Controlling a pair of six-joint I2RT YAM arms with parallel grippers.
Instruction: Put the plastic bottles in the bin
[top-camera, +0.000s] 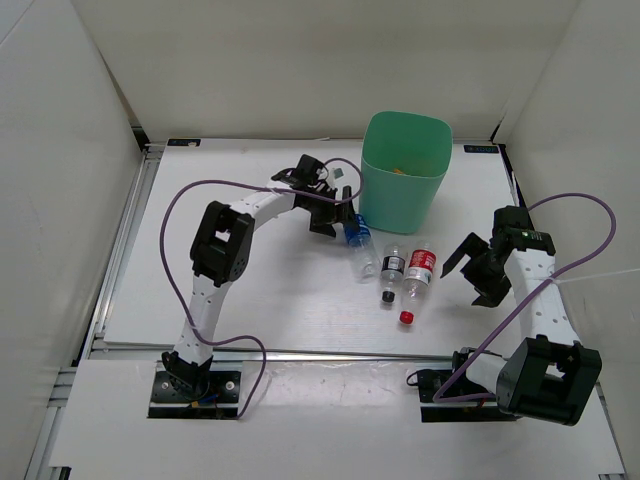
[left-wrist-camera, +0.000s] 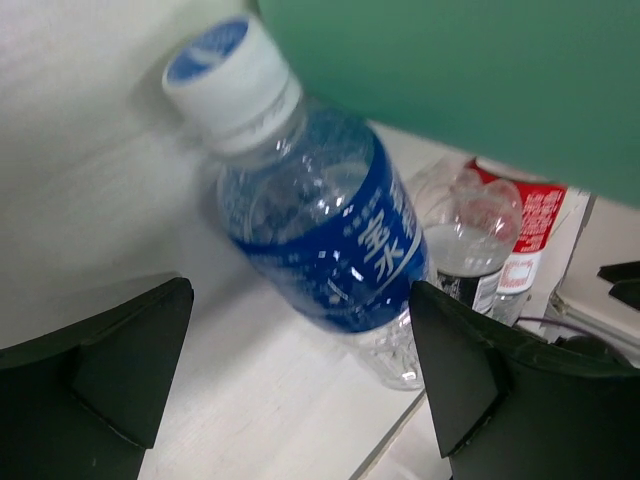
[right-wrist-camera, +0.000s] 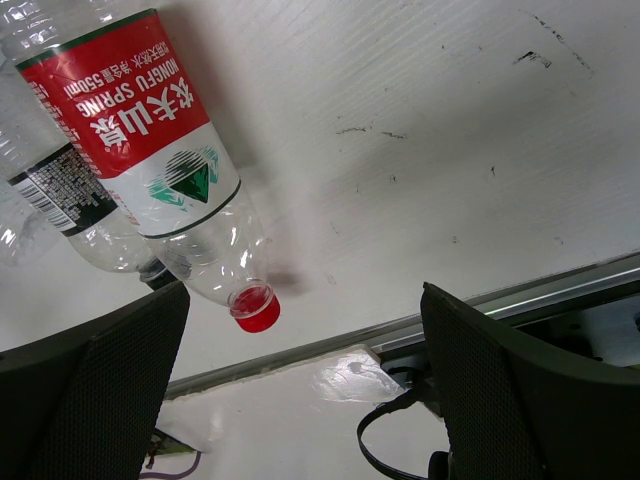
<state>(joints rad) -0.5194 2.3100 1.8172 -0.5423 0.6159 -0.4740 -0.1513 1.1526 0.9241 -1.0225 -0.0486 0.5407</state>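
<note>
The bin (top-camera: 400, 205) stands at the far middle of the table (top-camera: 250, 300), with something orange (top-camera: 399, 168) lying inside; what it is cannot be made out. Three bottles lie on their sides near the bin's front. The blue bottle (top-camera: 358, 240) is just below the bin's left corner, cap towards the bin wall. The black bottle (top-camera: 392, 268) and red bottle (top-camera: 420, 268) lie side by side in front of the bin, close together, caps pointing away from it.

The left gripper (top-camera: 340, 218) hangs at the bin's left front corner with jaws spread wide. The blue bottle lies between the fingers but is not touched, and the bin wall rises right behind it. The right gripper (top-camera: 470, 278) is well to the bin's right front, beside the red bottle, wide open and empty.
</note>
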